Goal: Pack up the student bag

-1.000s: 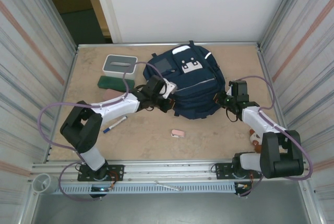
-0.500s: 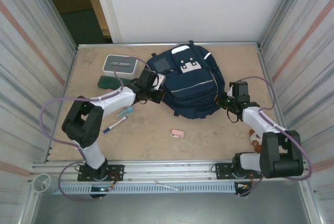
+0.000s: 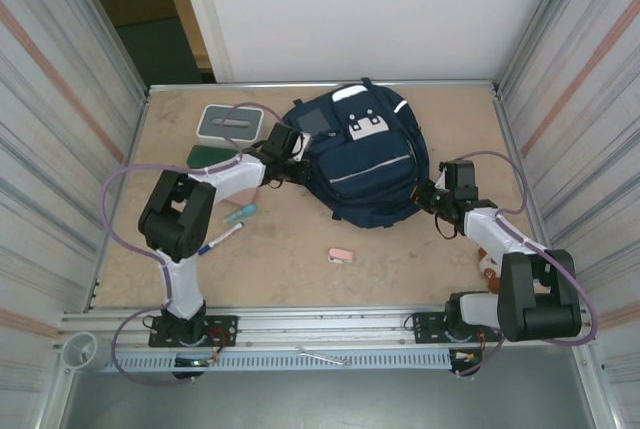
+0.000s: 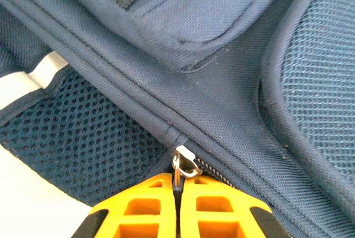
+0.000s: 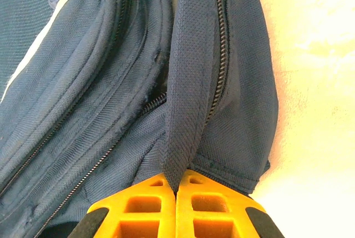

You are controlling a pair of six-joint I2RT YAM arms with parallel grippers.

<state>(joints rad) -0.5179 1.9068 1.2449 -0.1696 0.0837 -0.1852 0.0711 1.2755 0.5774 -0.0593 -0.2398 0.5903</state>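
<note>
The navy-blue student bag [image 3: 365, 154] lies flat in the middle of the table, white patch and reflective stripes facing up. My left gripper [image 3: 284, 146] is at the middle of the bag's left side. In the left wrist view its orange fingers [image 4: 138, 210] are shut on the pull of a metal zipper slider [image 4: 186, 163], beside dark mesh fabric [image 4: 83, 132]. My right gripper [image 3: 431, 195] is at the bag's lower right corner. Its orange fingers [image 5: 216, 204] are shut on a navy webbing strap [image 5: 186, 94] of the bag.
A grey-and-white box [image 3: 231, 124] and a green block [image 3: 208, 156] lie at the back left. A teal marker [image 3: 240, 214], a blue-and-white pen [image 3: 218, 239] and a pink eraser [image 3: 341, 256] lie on the near table. A small object [image 3: 488, 267] sits by the right arm.
My left gripper has travelled up along the bag's left edge, from its lower left to about the middle, holding the zipper pull. The right gripper has hardly moved.
</note>
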